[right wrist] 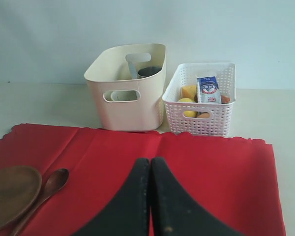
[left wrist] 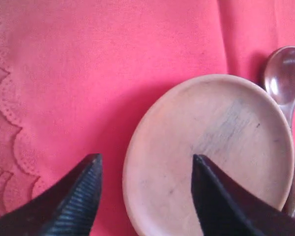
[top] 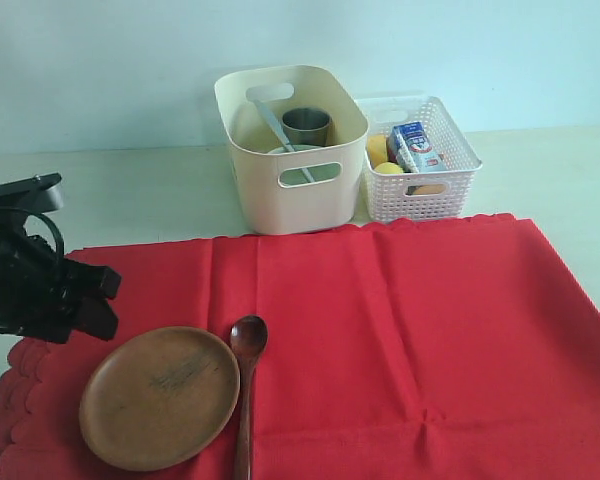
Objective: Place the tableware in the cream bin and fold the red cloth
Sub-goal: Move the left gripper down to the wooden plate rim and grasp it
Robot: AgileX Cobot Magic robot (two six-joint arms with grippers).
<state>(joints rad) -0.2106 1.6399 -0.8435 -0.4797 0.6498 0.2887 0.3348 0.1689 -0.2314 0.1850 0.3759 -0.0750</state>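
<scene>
The round brown wooden plate (top: 160, 397) (left wrist: 211, 147) lies on the left front of the red cloth (top: 410, 330) (left wrist: 113, 59). The wooden spoon (top: 248, 340) (left wrist: 283, 73) rests against its right rim. My left gripper (top: 108, 300) (left wrist: 146, 157) hangs open just above the plate's left rim, one finger over the plate, the other over cloth, holding nothing. The cream bin (top: 290, 190) (right wrist: 125, 110) behind the cloth holds the steel cup (top: 306, 125), a silver knife (top: 280, 130) and a pale bowl (top: 310, 172). My right gripper (right wrist: 150, 160) is shut and empty over the cloth, outside the exterior view.
A white lattice basket (top: 420, 190) (right wrist: 199, 123) stands right of the cream bin, holding a milk carton (top: 415, 145) and a lemon (top: 378, 148). The cloth's scalloped edge runs along the left. Pale tabletop surrounds the cloth.
</scene>
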